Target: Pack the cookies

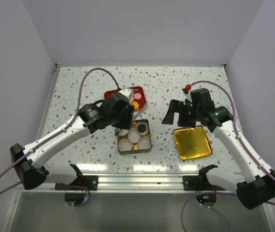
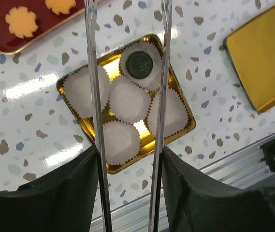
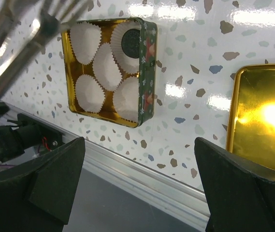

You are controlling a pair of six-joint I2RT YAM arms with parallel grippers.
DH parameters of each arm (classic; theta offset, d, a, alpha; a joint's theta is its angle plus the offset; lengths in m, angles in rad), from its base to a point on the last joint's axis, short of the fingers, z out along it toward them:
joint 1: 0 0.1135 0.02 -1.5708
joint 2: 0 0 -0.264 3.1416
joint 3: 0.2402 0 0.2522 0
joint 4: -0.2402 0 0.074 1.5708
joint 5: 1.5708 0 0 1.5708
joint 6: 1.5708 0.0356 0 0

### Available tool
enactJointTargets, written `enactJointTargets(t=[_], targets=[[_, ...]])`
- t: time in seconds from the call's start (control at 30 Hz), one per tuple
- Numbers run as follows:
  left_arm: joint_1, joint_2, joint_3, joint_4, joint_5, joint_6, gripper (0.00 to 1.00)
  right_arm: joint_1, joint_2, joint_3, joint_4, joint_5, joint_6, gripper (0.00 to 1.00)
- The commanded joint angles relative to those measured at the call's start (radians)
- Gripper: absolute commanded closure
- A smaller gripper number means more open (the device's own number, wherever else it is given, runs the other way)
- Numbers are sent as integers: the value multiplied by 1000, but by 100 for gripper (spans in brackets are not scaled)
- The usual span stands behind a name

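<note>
Orange, flower-shaped cookies (image 2: 22, 21) lie on the red tray (image 1: 110, 94), with more orange and pink ones (image 1: 137, 99) beside them. One dark cookie (image 2: 139, 63) sits in a white paper cup in the gold tin (image 2: 184, 126); it also shows in the right wrist view (image 3: 130, 42). The tin's other paper cups (image 2: 129, 98) hold nothing. My left gripper (image 2: 130, 154) is shut on metal tongs (image 2: 94, 72), whose blades hang apart and empty above the tin. My right gripper (image 3: 139, 193) is wide open and empty, right of the tin (image 3: 147, 72).
The tin's gold lid (image 1: 192, 141) lies upside down on the speckled table to the right of the tin, under my right arm. An aluminium rail (image 1: 137, 180) runs along the table's near edge. White walls close in the back and sides.
</note>
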Motion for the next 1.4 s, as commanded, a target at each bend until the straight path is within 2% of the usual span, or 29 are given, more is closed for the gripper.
enactJointTargets(t=[0.0, 0.1, 0.3, 0.67, 1.37], targets=[[56, 26, 109, -63, -90, 5, 44, 3, -27, -8, -5, 20, -14, 1], [131, 52, 120, -63, -56, 32, 44, 5, -28, -8, -5, 21, -14, 1], [185, 133, 134, -70, -48, 75, 44, 5, -33, -10, -7, 24, -17, 1], [190, 279, 204, -87, -87, 62, 44, 14, -25, -14, -5, 31, -20, 1], [191, 400, 209, -58, -81, 54, 45, 52, -13, -16, 1, 58, -39, 1]])
